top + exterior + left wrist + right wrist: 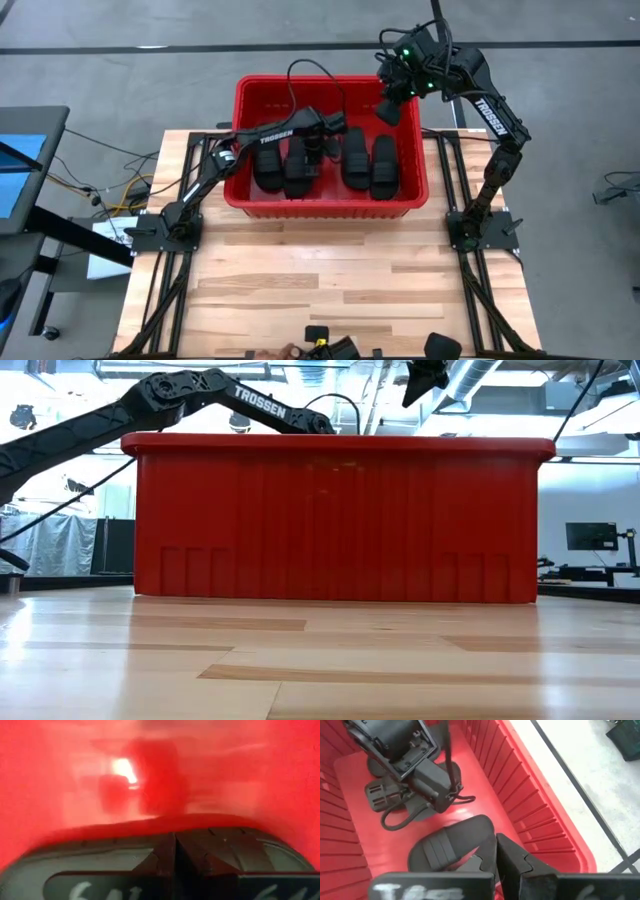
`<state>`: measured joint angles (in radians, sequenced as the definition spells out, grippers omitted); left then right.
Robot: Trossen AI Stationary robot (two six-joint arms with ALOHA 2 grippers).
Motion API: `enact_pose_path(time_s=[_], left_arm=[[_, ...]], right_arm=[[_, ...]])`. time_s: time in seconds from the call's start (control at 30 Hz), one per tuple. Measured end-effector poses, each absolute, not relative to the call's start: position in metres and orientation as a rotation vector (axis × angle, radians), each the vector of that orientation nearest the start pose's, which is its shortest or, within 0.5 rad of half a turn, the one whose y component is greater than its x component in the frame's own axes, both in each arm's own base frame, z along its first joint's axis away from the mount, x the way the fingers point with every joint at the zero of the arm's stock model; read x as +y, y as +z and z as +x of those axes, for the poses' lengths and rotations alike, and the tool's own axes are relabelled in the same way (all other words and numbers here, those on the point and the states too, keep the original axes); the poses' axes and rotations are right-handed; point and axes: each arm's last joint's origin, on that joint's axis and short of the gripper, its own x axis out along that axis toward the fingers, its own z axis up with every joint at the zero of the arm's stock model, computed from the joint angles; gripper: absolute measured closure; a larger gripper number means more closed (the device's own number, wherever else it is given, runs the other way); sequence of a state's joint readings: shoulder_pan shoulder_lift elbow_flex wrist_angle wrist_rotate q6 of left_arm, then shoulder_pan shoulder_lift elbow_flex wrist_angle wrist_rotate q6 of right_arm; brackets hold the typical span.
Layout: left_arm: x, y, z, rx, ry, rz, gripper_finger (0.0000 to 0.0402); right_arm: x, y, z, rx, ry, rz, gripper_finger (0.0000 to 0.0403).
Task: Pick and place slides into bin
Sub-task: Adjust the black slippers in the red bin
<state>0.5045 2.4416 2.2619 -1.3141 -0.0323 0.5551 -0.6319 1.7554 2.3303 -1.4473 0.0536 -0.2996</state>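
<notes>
The red bin [330,206] stands at the table's far middle. Four black slides lie on its floor: two on the left [268,160] [298,170] and two on the right [355,155] [385,165]. My left gripper [314,152] reaches down into the bin between the two pairs, fingers shut [175,847]. A dark ribbed shape [235,842] lies close behind the fingertips. My right gripper [390,106] is shut and empty above the bin's far right corner, well above the rim [422,382]. It looks down on a slide [450,845]. My left gripper points down into the bin by the second slide from the left. The wrist and arm hide the fingertips from above, and the wrist view is blurred. I cannot tell whether it touches a slide.
A black cable [312,72] loops over the bin's far rim. The wooden table [330,280] stretches from the bin to the near edge. Small dark objects [330,350] sit at the near edge.
</notes>
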Motion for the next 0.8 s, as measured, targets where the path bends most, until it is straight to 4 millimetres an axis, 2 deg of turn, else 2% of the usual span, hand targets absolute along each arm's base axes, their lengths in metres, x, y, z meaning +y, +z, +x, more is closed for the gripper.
enact_pose_path(time_s=[0.23,0.8], left_arm=[[0.2389,0.1944,0.4153,1.591,0.076,0.134,0.0401],[0.2401,0.1999,0.4106,1.585,0.07,0.082,0.0401]], right_arm=[[-0.182,0.4726,0.243,0.935,-0.51,-0.015,0.0403],[-0.1819,0.4726,0.2431,0.939,-0.503,-0.028,0.0403]])
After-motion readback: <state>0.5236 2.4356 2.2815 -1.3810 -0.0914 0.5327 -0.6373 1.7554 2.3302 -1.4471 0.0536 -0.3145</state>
